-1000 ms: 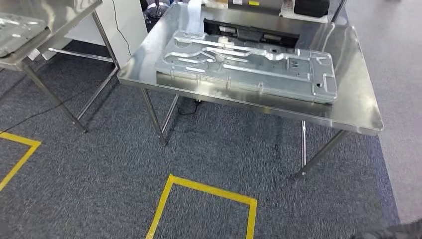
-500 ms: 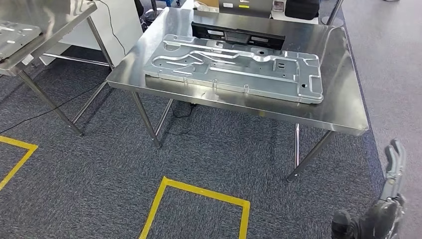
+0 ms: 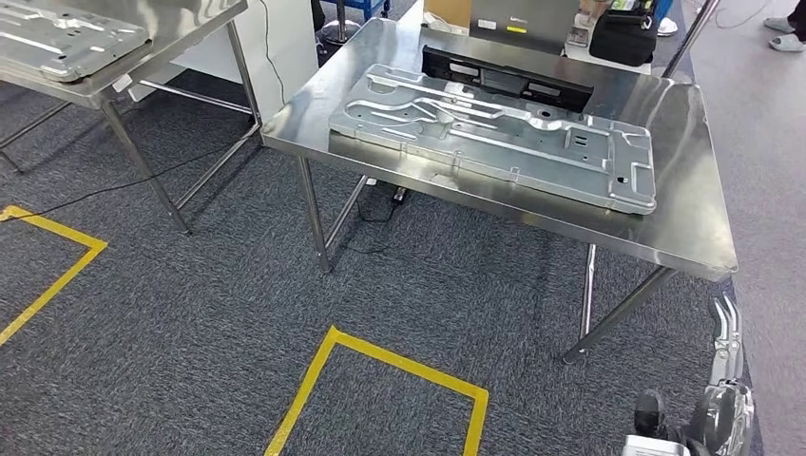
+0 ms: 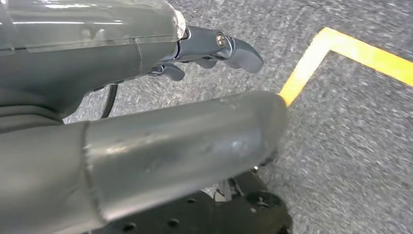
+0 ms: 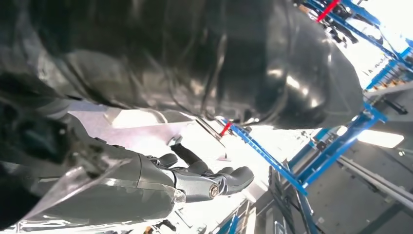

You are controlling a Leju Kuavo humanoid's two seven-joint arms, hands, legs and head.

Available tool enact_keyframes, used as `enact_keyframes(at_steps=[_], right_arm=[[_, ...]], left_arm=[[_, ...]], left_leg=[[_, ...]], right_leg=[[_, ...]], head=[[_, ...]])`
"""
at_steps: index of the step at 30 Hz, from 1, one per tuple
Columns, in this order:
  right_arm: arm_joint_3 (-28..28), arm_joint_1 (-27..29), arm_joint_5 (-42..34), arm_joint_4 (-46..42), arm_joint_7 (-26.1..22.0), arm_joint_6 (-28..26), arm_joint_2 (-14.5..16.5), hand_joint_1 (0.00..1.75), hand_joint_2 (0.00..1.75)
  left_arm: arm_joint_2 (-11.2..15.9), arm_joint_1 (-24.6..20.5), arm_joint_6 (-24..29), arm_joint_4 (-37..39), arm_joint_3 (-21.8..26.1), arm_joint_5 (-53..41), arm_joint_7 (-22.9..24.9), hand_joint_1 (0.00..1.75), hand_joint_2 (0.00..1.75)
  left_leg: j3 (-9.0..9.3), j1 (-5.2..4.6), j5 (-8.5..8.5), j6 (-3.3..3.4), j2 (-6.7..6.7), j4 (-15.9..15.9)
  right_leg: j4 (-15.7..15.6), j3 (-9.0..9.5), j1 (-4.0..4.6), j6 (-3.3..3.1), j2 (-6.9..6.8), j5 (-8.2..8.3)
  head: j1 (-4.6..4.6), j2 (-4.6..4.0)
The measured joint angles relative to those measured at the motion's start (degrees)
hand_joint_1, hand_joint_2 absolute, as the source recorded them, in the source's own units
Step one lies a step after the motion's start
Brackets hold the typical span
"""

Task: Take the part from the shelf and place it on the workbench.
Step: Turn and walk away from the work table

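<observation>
Our view has swung since a second ago: the worktop now sits upper right, the part flat on it. Our right hand hangs empty at lower right, our left hand empty, fingers apart; placement looks done.

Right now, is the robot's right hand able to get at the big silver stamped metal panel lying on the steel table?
Probably not yet. The right hand hangs low beside the table's leg, below the steel table, while the stamped metal panel lies on top, farther in. Nothing covers the panel.
</observation>
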Motion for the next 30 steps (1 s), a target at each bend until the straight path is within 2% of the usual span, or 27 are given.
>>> enact_keyframes(at_steps=[2,3,4,5,6,7,9,10,11,12,13,15,16,18,19,20,21,23,24,25,26,28,30], right_arm=[[-0.8,0.2,-0.6,1.1,0.4,0.1,0.0,0.0,0.0],[-1.3,0.3,-0.9,1.9,0.7,0.1,0.0,0.0,0.0],[-1.7,0.3,-1.2,2.8,1.2,0.0,0.0,0.0,0.0],[-2.2,0.3,-1.3,3.9,1.7,-0.2,0.0,0.0,0.0],[-2.7,0.3,-1.6,5.0,2.3,-0.4,0.0,0.0,0.0],[-3.2,0.3,-1.9,6.4,2.9,-0.8,0.0,0.0,0.0],[-4.4,0.2,-3.3,9.7,4.6,-1.7,0.0,0.0,0.0],[-5.2,0.0,-4.1,11.8,5.6,-2.2,0.0,0.0,0.0],[-5.9,-0.2,-4.8,13.9,6.6,-2.5,0.0,0.0,0.0],[-6.5,-0.5,-5.6,16.0,7.4,-2.8,0.0,0.0,0.0],[-7.0,-0.9,-6.4,17.8,8.1,-3.0,0.0,0.0,0.0],[-7.7,-1.5,-7.8,21.2,9.2,-3.5,0.0,0.0,0.0],[-8.0,-1.8,-8.3,23.0,9.8,-3.9,0.0,0.0,0.0],[-8.7,-2.5,-9.0,27.1,11.2,-4.7,0.1,0.0,0.0],[-9.1,-2.9,-9.2,29.1,11.8,-5.0,0.1,0.0,0.0],[-9.4,-3.4,-9.4,31.0,12.5,-5.2,0.1,0.0,0.0],[-9.7,-3.9,-9.3,32.9,13.5,-5.3,0.2,0.0,0.0],[-10.6,-5.5,-8.4,37.7,16.0,-5.8,0.2,0.0,0.0],[-11.2,-6.5,-7.7,40.6,17.4,-6.1,0.3,0.0,0.0],[-11.8,-7.5,-6.8,43.6,18.7,-6.2,0.4,0.0,0.0],[-12.4,-8.6,-6.0,46.3,19.9,-6.1,0.5,0.0,0.0],[-14.4,-11.0,-3.5,52.6,22.5,-5.4,0.6,0.0,0.0],[-17.6,-14.6,0.0,60.6,24.8,-4.1,0.8,0.0,0.0]], left_arm=[[-0.1,-0.1,0.0,0.0,-0.1,0.0,0.0,0.0,0.0],[-0.1,-0.1,0.0,0.0,-0.2,0.1,0.0,0.0,0.0],[-0.1,-0.1,0.0,0.0,-0.2,0.1,0.0,0.0,0.0],[-0.2,-0.1,0.0,0.0,-0.3,0.1,0.0,0.0,0.0],[-0.2,0.0,0.0,0.0,-0.3,0.1,0.0,0.0,0.0],[-0.2,0.0,0.0,0.0,-0.4,0.1,0.0,0.0,0.0],[-0.7,-0.3,0.0,0.0,-0.7,0.1,0.0,0.0,0.0],[-0.9,-0.5,0.0,0.0,-0.8,0.1,0.1,0.0,0.0],[-1.1,-0.6,0.0,0.0,-0.8,0.1,0.1,0.0,0.0],[-1.1,-0.6,0.0,0.0,-0.8,0.0,0.1,0.0,0.0],[-1.1,-0.5,-0.1,0.0,-0.9,0.0,0.2,0.0,0.0],[-1.1,-0.2,-0.1,0.0,-0.9,-0.1,0.2,0.0,0.0],[-1.1,-0.2,0.0,-0.1,-1.0,-0.1,0.2,0.0,0.0],[-0.9,-0.2,0.0,-0.1,-1.1,-0.2,0.2,0.0,0.0],[-0.8,-0.1,0.0,-0.1,-1.1,-0.2,0.2,0.0,0.0],[-0.7,0.0,0.0,-0.1,-1.1,-0.3,0.2,0.0,0.0],[-0.6,0.2,0.0,-0.1,-1.2,-0.3,0.2,0.0,0.0],[-0.5,0.4,0.0,-0.3,-1.3,-0.6,0.4,0.0,0.0],[-0.5,0.4,0.0,-0.4,-1.5,-0.8,0.6,0.0,0.0],[-0.4,0.4,0.0,-0.5,-1.6,-1.0,0.7,0.0,0.0],[-0.4,0.3,0.0,-0.6,-1.7,-1.1,0.7,0.0,0.0],[-0.4,0.3,-0.1,-0.7,-1.9,-1.5,0.8,0.0,0.0],[-0.3,0.4,-0.1,-0.8,-1.9,-1.9,0.9,0.0,0.0]], left_leg=[[-0.67,-0.32,0.53,0.48,-0.62,0.0],[-1.07,-0.59,0.74,0.63,-1.05,0.0],[-1.43,-0.9,0.91,0.75,-1.56,0.1],[-1.67,-1.21,1.04,0.84,-2.09,0.1],[-1.78,-1.53,1.13,0.91,-2.66,0.1],[-1.8,-1.82,1.21,0.98,-3.29,0.1],[-1.92,-2.05,1.4,0.95,-4.55,0.0],[-2.09,-2.0,1.54,0.81,-5.19,0.0],[-2.32,-1.86,1.68,0.6,-5.75,0.0],[-2.45,-1.81,1.83,0.34,-6.31,-0.2],[-2.46,-1.8,1.83,0.17,-6.55,-0.2],[-3.21,-2.0,0.7,-0.14,-5.45,1.5],[-4.46,-2.06,-0.72,-0.32,-4.48,3.9],[-8.47,-1.84,-3.98,-0.94,-3.01,10.8],[-10.18,-1.64,-4.75,-1.3,-2.7,13.7],[-11.02,-1.45,-4.42,-1.63,-2.44,14.8],[-10.76,-1.27,-2.99,-1.94,-2.13,13.8],[-7.82,-1.09,0.91,-2.26,-0.3,7.2],[-6.52,-1.1,2.12,-2.12,0.71,4.2],[-5.8,-1.17,2.6,-1.71,1.36,2.5],[-5.71,-1.31,2.43,-1.22,1.55,2.1],[-5.81,-1.29,2.58,-0.33,0.44,2.0],[-5.75,-1.02,2.94,0.29,-0.39,1.5]], right_leg=[[6.3,-2.45,-0.06,0.35,1.89,-4.74],[9.9,-3.9,0.01,0.28,2.34,-6.66],[12.3,-4.85,0.13,0.05,2.55,-7.51],[12.8,-4.97,0.36,-0.36,2.66,-7.08],[11.2,-4.11,0.67,-0.96,2.88,-5.49],[7.7,-2.46,1.14,-1.84,3.52,-3.07],[0.4,0.65,2.19,-4.05,5.94,0.75],[-1.8,1.45,2.63,-4.94,6.72,1.68],[-2.7,1.65,2.91,-5.52,6.96,1.85],[-2.9,1.7,3.05,-5.78,6.39,1.98],[-3.7,2.02,2.82,-5.87,5.81,2.26],[-5.5,2.94,2.36,-5.83,4.52,2.88],[-6.2,3.32,2.1,-5.75,3.76,3.13],[-6.3,3.41,2.11,-5.72,2.22,2.93],[-6.2,3.39,2.07,-5.6,1.46,2.7],[-5.9,3.39,1.98,-5.44,0.77,2.38],[-5.6,3.4,1.83,-5.18,0.13,2.0],[-4.4,3.41,1.55,-4.46,-0.97,0.99],[-3.7,3.34,1.6,-4.04,-1.45,0.37],[-3.1,3.28,1.71,-3.67,-1.91,-0.14],[-2.7,3.25,1.86,-3.36,-2.29,-0.48],[-2.6,3.41,1.91,-2.88,-2.98,-0.75],[-1.5,3.09,1.65,-2.2,-1.48,-1.89]], head=[[0.0,0.0],[-0.01,0.0],[-0.01,0.0],[-0.01,0.0],[-0.01,0.0],[-0.01,0.0],[-0.05,0.0],[-0.06,0.0],[-0.05,0.0],[0.01,0.0],[0.0,0.0],[-0.01,0.0],[-0.03,0.0],[-0.04,0.0],[-0.04,0.0],[-0.04,0.0],[-0.05,0.0],[-0.05,0.0],[-0.04,0.0],[-0.03,0.0],[-0.02,0.0],[-0.01,0.0],[-0.01,0.0]])
